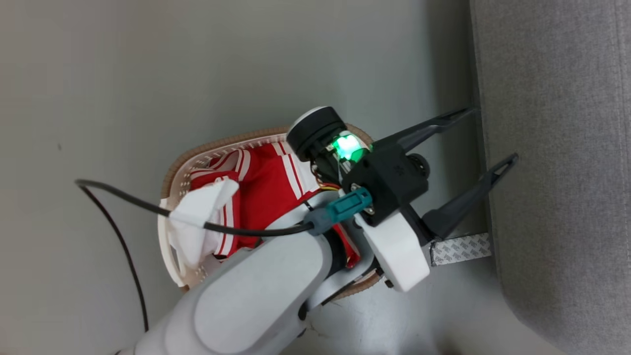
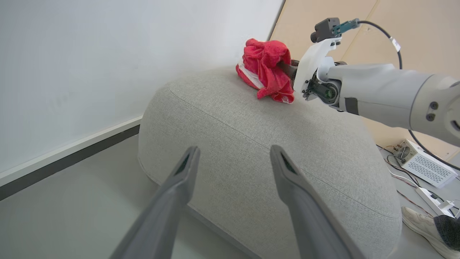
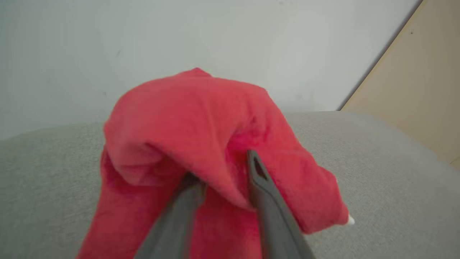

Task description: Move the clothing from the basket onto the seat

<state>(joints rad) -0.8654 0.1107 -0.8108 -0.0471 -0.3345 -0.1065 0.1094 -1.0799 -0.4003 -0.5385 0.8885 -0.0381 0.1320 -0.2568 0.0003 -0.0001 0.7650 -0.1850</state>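
Left end effector [image 1: 494,134] spread open by the seat [image 1: 557,148]; its arm [image 1: 256,296] covers part of the basket [image 1: 212,147], centre frame. Right end effector [image 3: 221,169] buried in red clothing [image 3: 187,118]; grip unclear. Shoe [image 2: 418,221] lower right.

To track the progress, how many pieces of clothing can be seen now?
2. One red garment rests on the seat, against the right tool. One striped garment is in the basket; more may be hidden beneath it.
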